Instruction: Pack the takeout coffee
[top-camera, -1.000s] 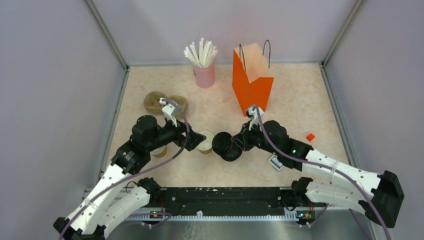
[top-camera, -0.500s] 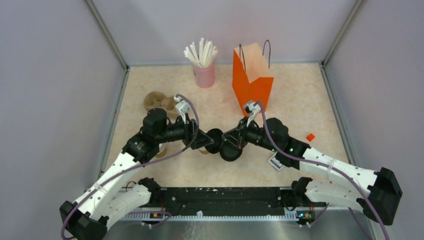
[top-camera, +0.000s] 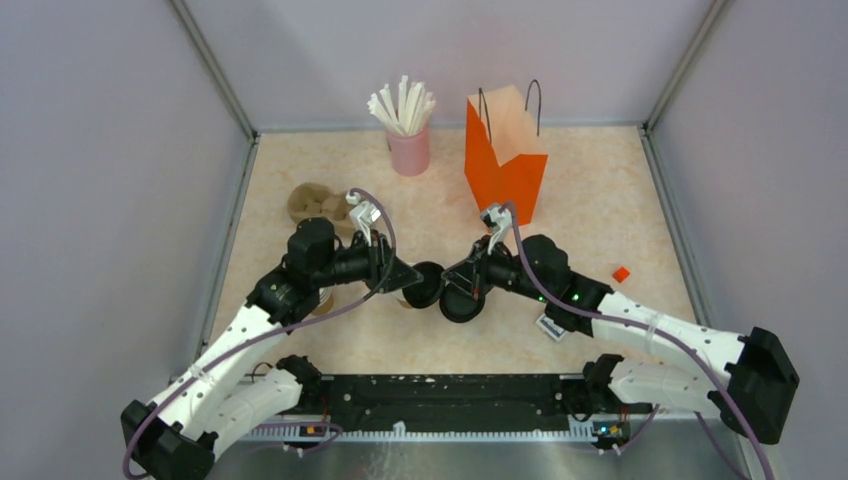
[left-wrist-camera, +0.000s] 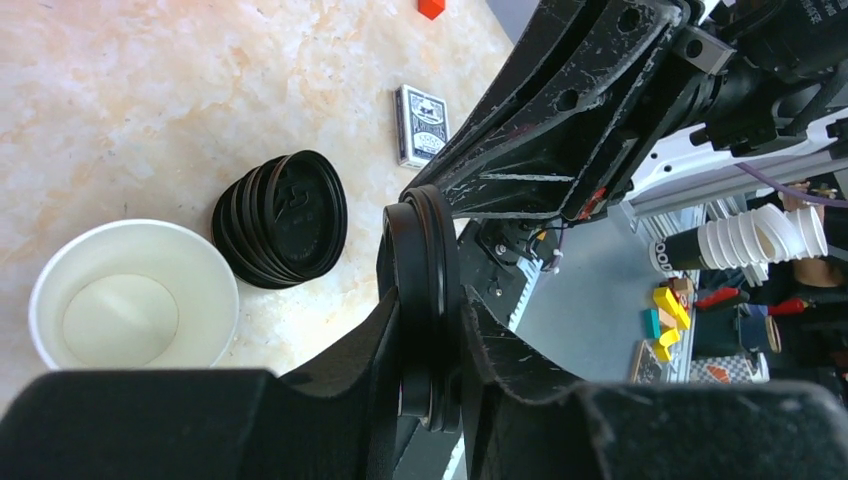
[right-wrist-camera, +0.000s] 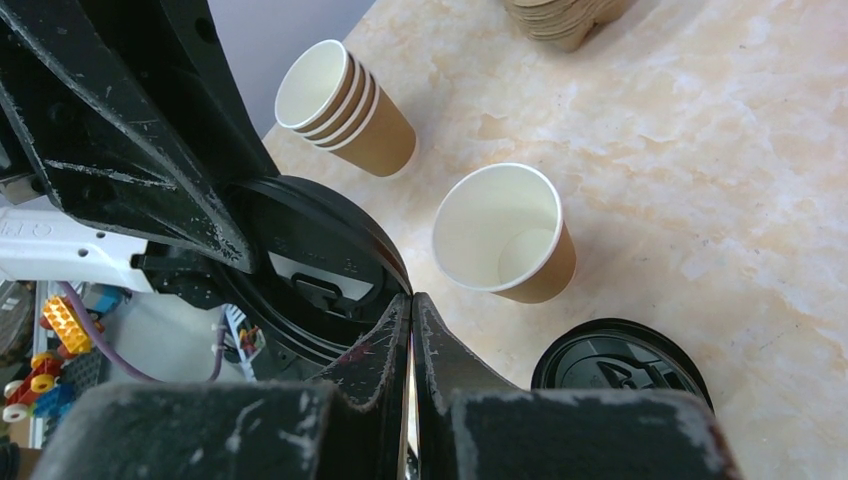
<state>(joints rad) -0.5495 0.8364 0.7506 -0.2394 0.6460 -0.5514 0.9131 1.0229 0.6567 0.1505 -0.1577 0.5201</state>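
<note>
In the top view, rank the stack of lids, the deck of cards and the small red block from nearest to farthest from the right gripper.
From the right gripper, shut on a black lid:
1. The stack of lids: right beside it, on the near side.
2. The deck of cards: farther right, beside the arm.
3. The small red block: farthest right.

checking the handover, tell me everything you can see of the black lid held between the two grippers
The black sip lid is round, glossy plastic with a raised rim and moulded detail on its face. It stands on edge in the air, clear of the table. The right gripper is shut on its rim; the left gripper clamps its two faces. The open paper cup sits close by.
</note>
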